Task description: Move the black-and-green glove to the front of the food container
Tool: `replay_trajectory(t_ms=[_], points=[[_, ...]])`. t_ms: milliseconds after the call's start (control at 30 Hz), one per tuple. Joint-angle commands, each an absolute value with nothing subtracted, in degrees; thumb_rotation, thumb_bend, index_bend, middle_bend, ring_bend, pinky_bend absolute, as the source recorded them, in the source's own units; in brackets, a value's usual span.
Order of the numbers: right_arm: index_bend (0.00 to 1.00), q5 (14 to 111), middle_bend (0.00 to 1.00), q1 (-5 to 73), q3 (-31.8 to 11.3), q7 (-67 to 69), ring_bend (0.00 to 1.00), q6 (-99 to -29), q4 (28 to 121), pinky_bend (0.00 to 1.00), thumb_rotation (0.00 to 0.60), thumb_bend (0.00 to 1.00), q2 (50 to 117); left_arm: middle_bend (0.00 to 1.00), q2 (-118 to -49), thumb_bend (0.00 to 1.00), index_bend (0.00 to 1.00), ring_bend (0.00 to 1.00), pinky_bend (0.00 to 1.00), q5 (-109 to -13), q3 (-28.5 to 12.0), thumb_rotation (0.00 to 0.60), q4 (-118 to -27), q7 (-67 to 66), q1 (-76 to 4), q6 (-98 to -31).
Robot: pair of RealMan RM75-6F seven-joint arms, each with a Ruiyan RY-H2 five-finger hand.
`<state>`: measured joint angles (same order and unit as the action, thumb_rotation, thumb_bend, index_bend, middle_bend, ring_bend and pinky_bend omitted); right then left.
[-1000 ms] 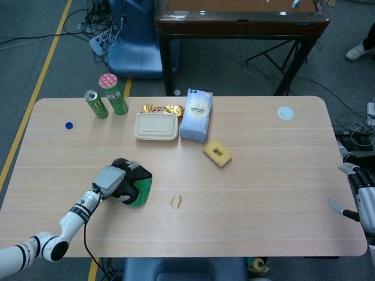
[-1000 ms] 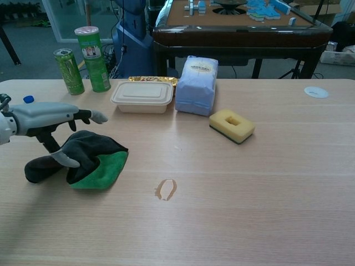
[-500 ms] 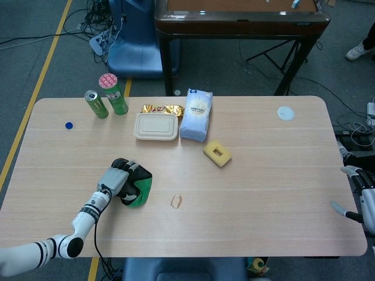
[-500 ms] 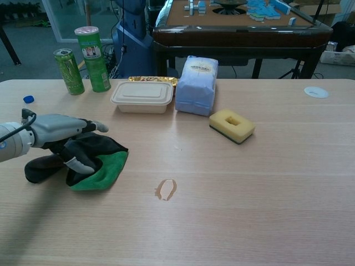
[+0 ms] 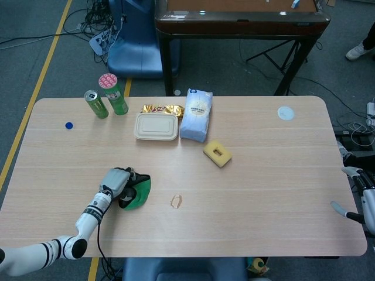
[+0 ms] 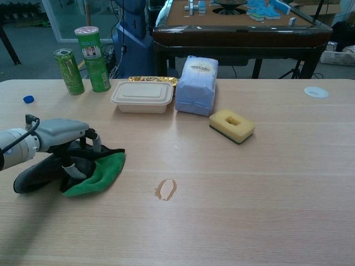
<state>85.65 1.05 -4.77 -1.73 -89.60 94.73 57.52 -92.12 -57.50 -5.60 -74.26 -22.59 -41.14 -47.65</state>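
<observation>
- Head view: the crumpled black-and-green fabric glove [image 5: 136, 190] was seen left of the wooden table's [image 5: 263, 193] middle, gripped by the grey left hand [image 5: 115, 181]; the right hand [image 5: 358, 196], at the right edge, could not be judged.
- Chest view: the beige lidded food container [image 6: 142, 96] was seen well apart, toward the far edge; the limp glove could be dropped if only loosely bunched.

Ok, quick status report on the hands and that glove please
Left hand gripping the black-and-green glove, low at the table. Right hand idle at the table edge. Food container front side unobstructed.

Glove [image 6: 89, 169] under left hand [image 6: 61, 133], left of table [image 5: 263, 199] middle, food container [image 6: 141, 97] well behind
</observation>
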Motion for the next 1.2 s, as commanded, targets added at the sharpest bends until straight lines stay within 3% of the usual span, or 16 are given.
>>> replay_trajectory(t_ms=[33,133,300,633,1200], points=[[0.24,85.7,0.27,0.9,-4.7,-1.8,0.23,-89.8,94.8,0.29,0.600,0.10,57.6,0.44,-93.0,0.12,0.55,0.52,0.82,-61.6,-6.1,0.600,-71.9,-17.4,-40.6,-48.2],[0.24,85.7,0.27,0.8,-4.7,-1.9,0.23,-89.8,95.0,0.29,0.600,0.10,57.6,0.55,-92.4,0.14,0.60,0.60,0.89,-63.9,-6.3,0.600,-71.4,-14.7,-40.8,-48.1],[0.24,85.9,0.27,0.8,-4.7,-2.3,0.23,-90.0,95.4,0.29,0.600,0.10,57.4,0.62,-90.3,0.14,0.64,0.65,0.93,-66.5,-7.2,0.600,-73.8,-11.2,-41.5,-47.7],[0.24,85.8,0.28,1.1,-4.9,-2.8,0.23,-89.4,96.2,0.29,0.600,0.10,57.0,0.62,-89.5,0.14,0.62,0.65,0.93,-73.2,-9.3,0.600,-79.9,-5.1,-45.1,-47.1],[0.24,84.8,0.28,1.8,-5.3,-2.3,0.23,-87.9,95.9,0.29,0.600,0.10,56.5,0.62,-103.2,0.14,0.61,0.64,0.93,-76.0,-9.2,0.600,-71.9,-8.8,-54.4,-41.3]])
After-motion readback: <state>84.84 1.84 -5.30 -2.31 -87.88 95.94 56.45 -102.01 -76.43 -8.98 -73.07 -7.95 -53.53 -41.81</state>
